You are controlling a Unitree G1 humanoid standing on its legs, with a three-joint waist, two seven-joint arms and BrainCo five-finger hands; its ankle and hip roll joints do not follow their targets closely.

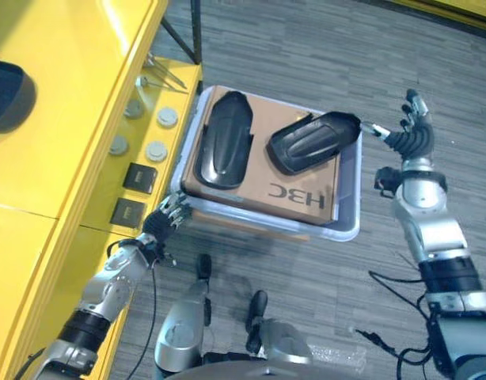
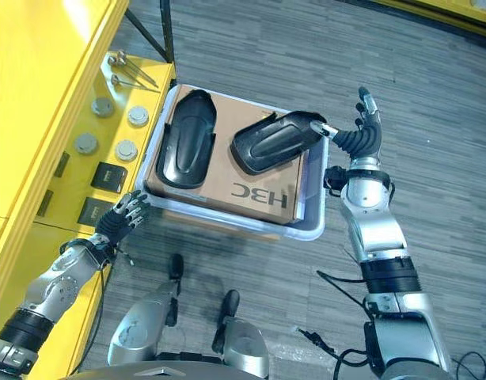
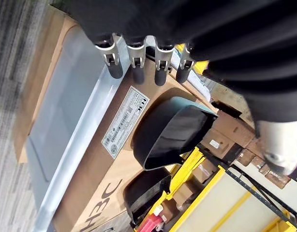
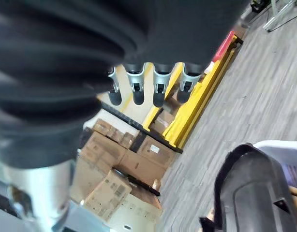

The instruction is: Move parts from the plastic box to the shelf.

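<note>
Left eye view: right hand (image 1: 411, 131) open beside plastic box (image 1: 350, 194).

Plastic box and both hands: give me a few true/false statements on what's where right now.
1. Two black parts lie on a cardboard sheet in the plastic box. True: the left part and the right part.
2. The right part lies wholly inside the box. False: its far end juts over the box's right rim.
3. The right hand is closed round a part. False: its fingers are straight and hold nothing; the thumb tip is by the right part's end.
4. The left hand is at the box's near left corner. True.
5. The yellow shelf stands on the robot's right. False: it is on the left.
</note>
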